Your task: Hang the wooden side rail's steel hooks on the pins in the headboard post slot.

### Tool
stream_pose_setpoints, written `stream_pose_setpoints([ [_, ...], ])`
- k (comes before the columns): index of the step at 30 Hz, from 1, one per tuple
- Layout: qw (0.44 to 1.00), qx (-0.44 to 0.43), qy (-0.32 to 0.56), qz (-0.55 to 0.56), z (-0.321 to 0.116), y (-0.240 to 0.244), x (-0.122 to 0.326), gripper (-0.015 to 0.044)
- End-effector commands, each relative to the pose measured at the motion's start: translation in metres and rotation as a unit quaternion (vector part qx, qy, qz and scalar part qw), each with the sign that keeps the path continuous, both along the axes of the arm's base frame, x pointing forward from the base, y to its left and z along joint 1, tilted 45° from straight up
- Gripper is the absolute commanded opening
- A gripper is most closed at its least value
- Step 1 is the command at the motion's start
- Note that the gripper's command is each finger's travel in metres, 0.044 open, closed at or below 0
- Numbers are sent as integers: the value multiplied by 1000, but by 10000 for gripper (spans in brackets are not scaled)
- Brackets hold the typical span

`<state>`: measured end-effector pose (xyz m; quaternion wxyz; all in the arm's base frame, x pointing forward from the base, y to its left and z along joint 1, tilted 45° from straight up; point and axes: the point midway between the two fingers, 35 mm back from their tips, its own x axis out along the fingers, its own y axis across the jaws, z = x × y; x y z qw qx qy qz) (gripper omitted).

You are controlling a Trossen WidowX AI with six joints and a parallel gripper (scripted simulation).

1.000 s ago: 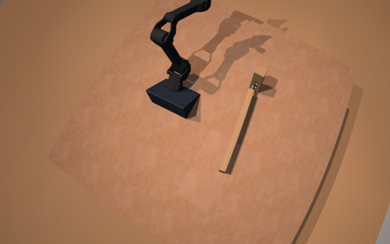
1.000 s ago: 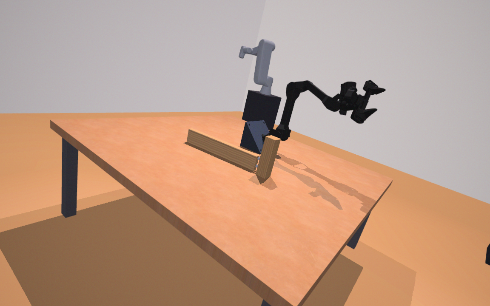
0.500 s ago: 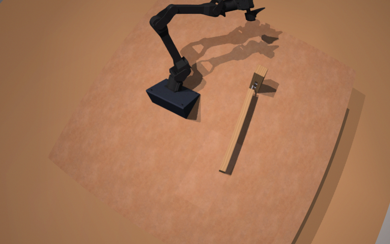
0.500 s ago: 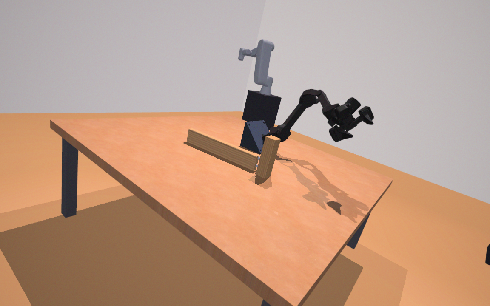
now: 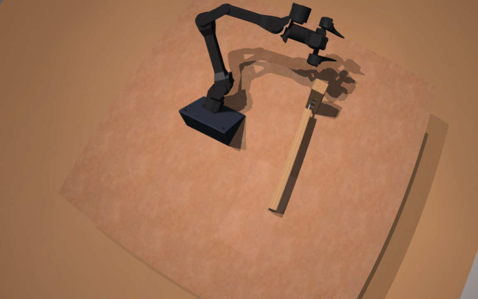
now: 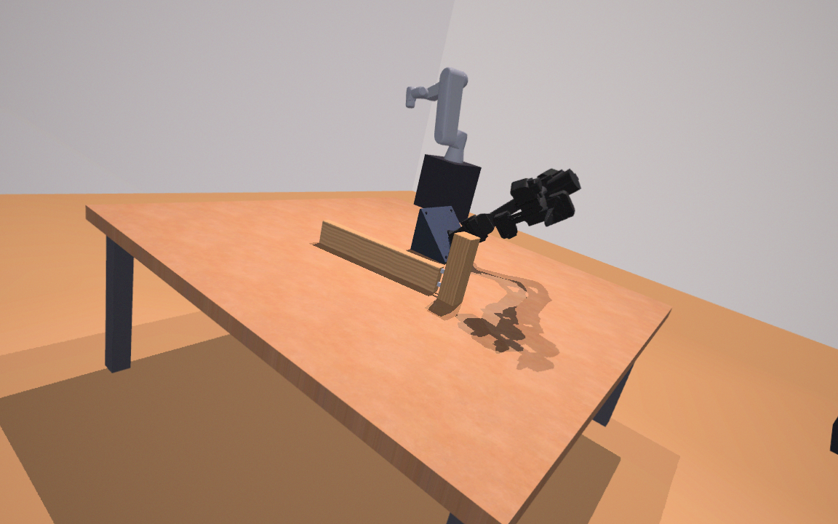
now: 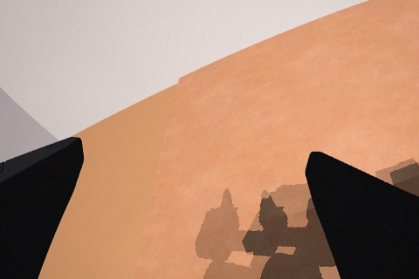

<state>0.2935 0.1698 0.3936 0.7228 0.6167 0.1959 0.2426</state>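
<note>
The wooden side rail (image 5: pixel 292 160) (image 6: pixel 380 258) stands on its long narrow edge on the table (image 5: pixel 159 167) (image 6: pixel 214 260), with one end facing the headboard post (image 5: pixel 320 86) (image 6: pixel 460 274). The post stands upright. Steel hooks (image 5: pixel 309 106) (image 6: pixel 440 271) show in the small gap between rail and post. Metal pins (image 5: pixel 313 102) show in the post's dark slot. Whether the hooks are on the pins cannot be told. My gripper (image 5: pixel 339 48) (image 7: pixel 195 157) is open and empty, in the air beyond the post, away from the rail. The wrist view shows neither rail nor post.
My arm's dark blue base (image 5: pixel 203 118) (image 6: pixel 431 228) stands to one side of the rail. A grey arm (image 6: pixel 451 104) on a black block (image 6: pixel 448 185) stands behind the table. Shadows of my arm fall near the post.
</note>
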Motion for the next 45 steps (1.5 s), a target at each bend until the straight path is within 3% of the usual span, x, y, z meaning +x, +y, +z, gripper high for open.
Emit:
stream_pose_setpoints([
  [1, 996, -13, 86, -33, -45, -33, 29, 440],
  [13, 950, 72, 289, -96, -120, -100, 51, 440],
  [17, 886, 167, 424, -86, -158, -104, 33, 440],
  [23, 702, 338, 620, -93, -197, -101, -2, 440],
  [28, 383, 502, 766, -116, -215, -95, -42, 440],
  [29, 346, 515, 775, -119, -216, -95, -45, 440],
  [45, 333, 519, 778, -120, -216, -94, -47, 440],
])
